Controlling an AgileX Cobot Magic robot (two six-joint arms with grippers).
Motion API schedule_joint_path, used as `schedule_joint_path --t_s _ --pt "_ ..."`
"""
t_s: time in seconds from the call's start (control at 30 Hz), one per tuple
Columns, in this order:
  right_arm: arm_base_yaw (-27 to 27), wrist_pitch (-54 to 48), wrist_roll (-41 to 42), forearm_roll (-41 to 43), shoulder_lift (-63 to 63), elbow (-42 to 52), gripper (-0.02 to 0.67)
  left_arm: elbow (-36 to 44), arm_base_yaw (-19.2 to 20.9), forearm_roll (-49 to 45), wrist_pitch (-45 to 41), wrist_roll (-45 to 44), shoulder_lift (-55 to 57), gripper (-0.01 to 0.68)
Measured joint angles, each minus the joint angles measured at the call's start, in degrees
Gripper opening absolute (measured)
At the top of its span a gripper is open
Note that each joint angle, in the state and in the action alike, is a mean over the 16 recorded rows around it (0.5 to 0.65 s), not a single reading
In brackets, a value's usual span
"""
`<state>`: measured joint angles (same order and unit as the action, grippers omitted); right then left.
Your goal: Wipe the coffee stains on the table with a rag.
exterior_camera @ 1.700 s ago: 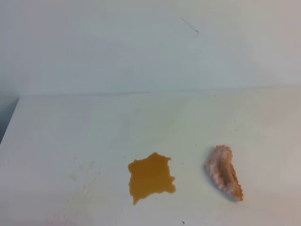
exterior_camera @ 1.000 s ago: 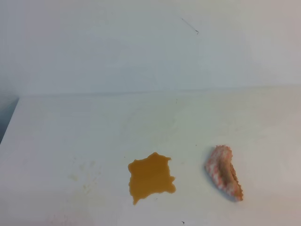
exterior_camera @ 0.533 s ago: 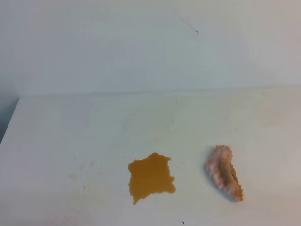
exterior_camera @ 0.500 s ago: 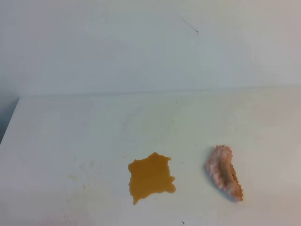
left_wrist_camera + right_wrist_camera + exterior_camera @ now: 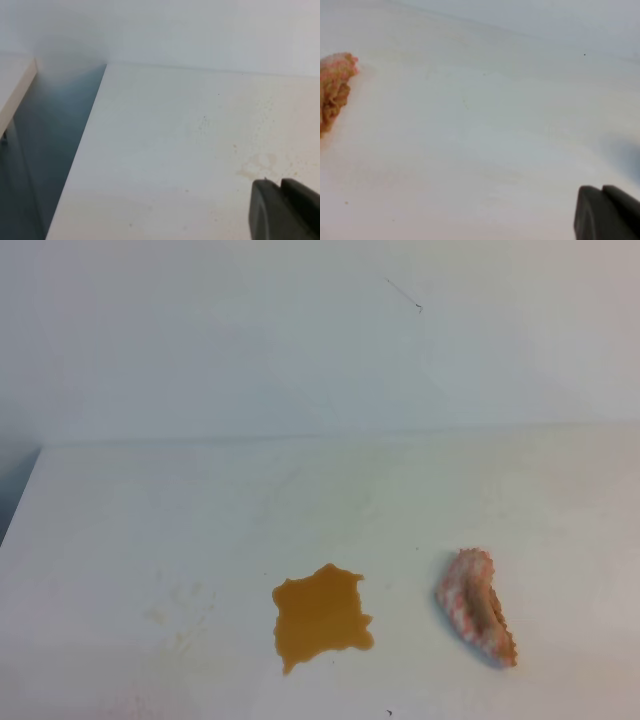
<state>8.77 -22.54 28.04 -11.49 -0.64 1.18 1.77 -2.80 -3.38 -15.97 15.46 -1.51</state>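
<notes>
An orange-brown coffee stain with a ragged edge lies on the white table, front centre. To its right rests the rag, a bunched pink-and-white checked lump with a brownish fold; its edge also shows at the far left of the right wrist view. Neither arm appears in the high view. My left gripper shows at the lower right of its wrist view, fingers pressed together, holding nothing. My right gripper looks the same, shut and empty, well to the right of the rag.
Faint tan speckles mark the table left of the stain, also seen as pale rings in the left wrist view. The table's left edge drops to a dark gap. A white wall stands behind.
</notes>
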Motion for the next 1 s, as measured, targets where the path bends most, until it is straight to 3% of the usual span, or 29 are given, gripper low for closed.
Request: schedule_joint_path --t_s 1.0 --pt "0.0 3.0 -0.1 -0.7 0.0 0.2 -0.002 0.0 0.0 0.0 0.0 0.0 0.0 0.000"
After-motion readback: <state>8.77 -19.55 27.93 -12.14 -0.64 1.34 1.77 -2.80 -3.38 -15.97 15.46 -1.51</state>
